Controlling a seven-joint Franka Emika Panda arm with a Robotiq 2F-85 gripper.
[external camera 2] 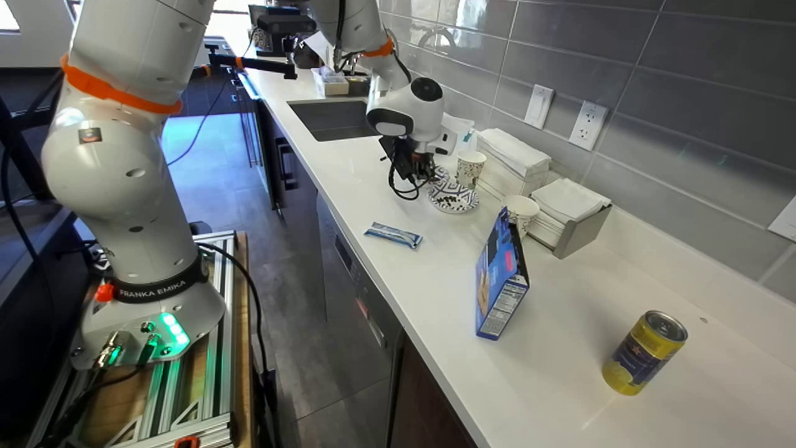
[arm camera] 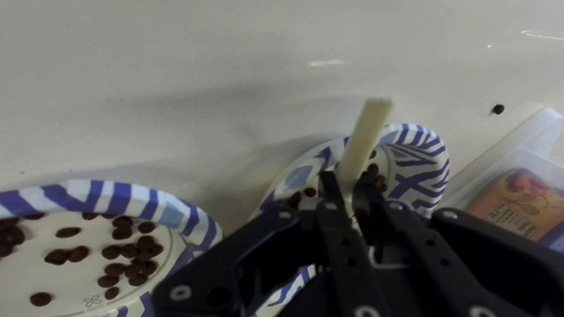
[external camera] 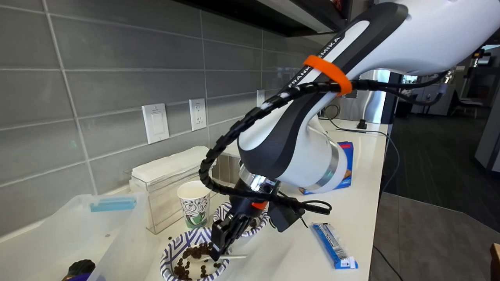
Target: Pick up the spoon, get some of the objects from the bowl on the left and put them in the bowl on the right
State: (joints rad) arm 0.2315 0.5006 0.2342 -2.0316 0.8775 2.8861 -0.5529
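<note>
My gripper is shut on the handle of a pale spoon, which also shows in the wrist view. The spoon's head reaches into a blue-and-white patterned paper bowl beside the clear bin; the wrist view shows this bowl under the fingers. Dark brown bean-like pieces lie in it, partly around the spoon head. A second matching bowl stands behind the gripper; it is at the left of the wrist view with dark pieces, and in an exterior view.
A clear plastic bin stands beside the spoon's bowl. A paper cup and a napkin holder stand by the wall. A wrapped bar, a blue box and a yellow can are on the counter. Loose pieces lie outside the bowls.
</note>
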